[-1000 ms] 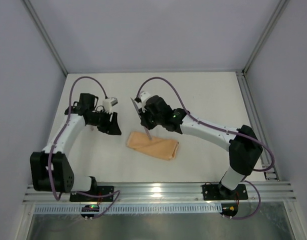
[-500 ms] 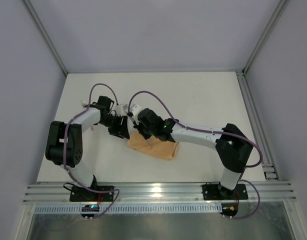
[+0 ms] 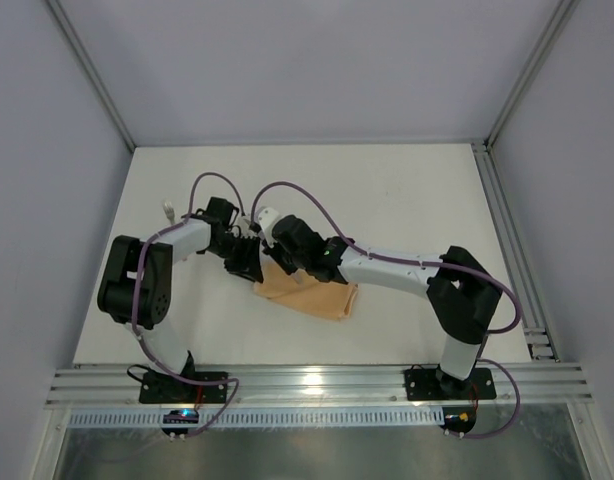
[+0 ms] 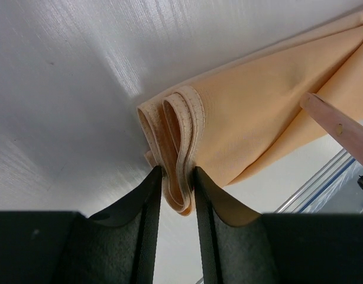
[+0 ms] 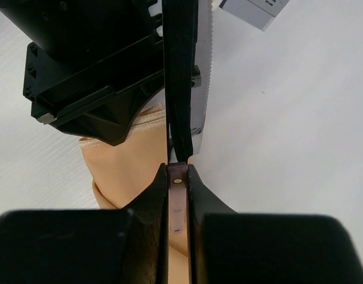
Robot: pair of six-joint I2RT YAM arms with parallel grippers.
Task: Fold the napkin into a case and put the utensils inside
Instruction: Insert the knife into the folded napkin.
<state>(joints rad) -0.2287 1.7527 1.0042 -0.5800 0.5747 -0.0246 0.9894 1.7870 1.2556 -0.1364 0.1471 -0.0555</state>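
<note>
On the white table [image 3: 427,200], about midway between its left and right edges and nearer the near edge than the far one, lay the peach-orange cloth napkin [image 3: 315,296]. It was folded into a narrow rectangular pouch whose long axis ran obliquely across the table. Both arms reached inward and met at the pouch's left end.

The left gripper [image 4: 177,175] was clamped on that end. In the left wrist view, its two black fingers [image 4: 147,225] pressed from either side on the stacked, hemmed edges of the cloth. These edges curled in several layers and stood slightly off the table surface.

The right gripper [image 5: 178,173] was closed on a slim utensil [image 5: 177,207] with a pale pink handle. The handle sat squeezed between the black fingertips and showed a small round rivet. Beyond the fingertips, the utensil's thin dark forward part, with a serrated grey metal edge, pointed toward the body of the left gripper.

In the left wrist view, the pink handle slanted above the upper face of the folded cloth. Whether the utensil's tip lay inside the folds could not be determined.
</note>
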